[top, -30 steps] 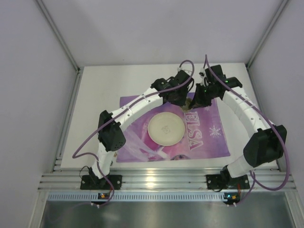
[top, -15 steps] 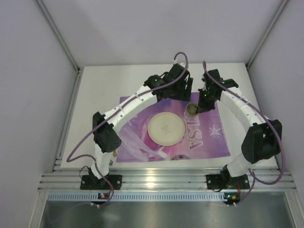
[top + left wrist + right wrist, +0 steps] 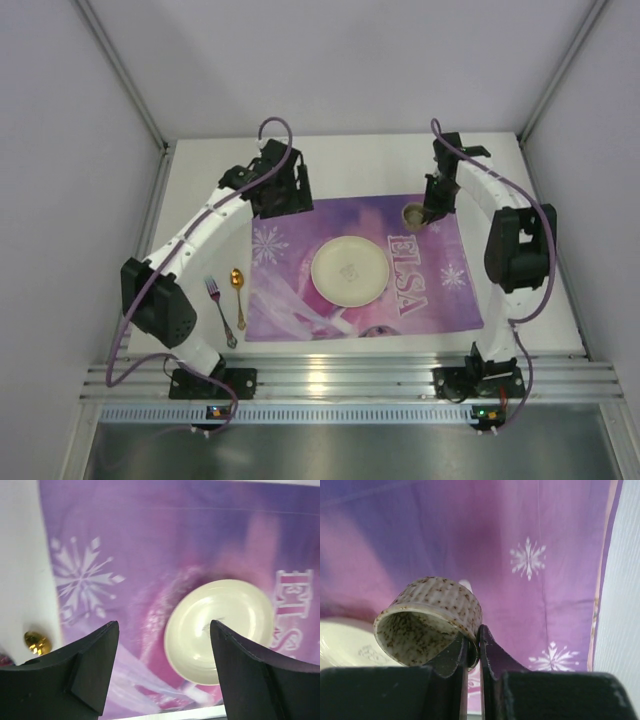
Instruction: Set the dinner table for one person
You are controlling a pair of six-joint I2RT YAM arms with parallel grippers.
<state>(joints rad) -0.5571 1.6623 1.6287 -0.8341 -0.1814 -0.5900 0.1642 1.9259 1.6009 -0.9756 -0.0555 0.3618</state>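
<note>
The white dinner table [image 3: 205, 180] carries a purple "ELSA" placemat [image 3: 300, 290] with a cream plate [image 3: 349, 271] at its middle. A speckled cup [image 3: 413, 215] hangs tilted over the mat's back right corner. My right gripper [image 3: 432, 205] is shut on the wall of the cup [image 3: 427, 620], one finger inside and one outside [image 3: 475, 637]. My left gripper [image 3: 283, 193] hovers over the mat's back left corner, open and empty [image 3: 164, 630], with the plate [image 3: 220, 630] below it.
A fork [image 3: 218, 310] and a gold spoon [image 3: 238, 295] lie side by side on the table, just left of the mat. The spoon's bowl [image 3: 36, 641] shows at the left edge of the left wrist view. Grey walls enclose the table.
My left gripper has opened and swung back left, away from the cup. The fork and spoon have come into view. My right gripper has kept the cup and drawn slightly back.
</note>
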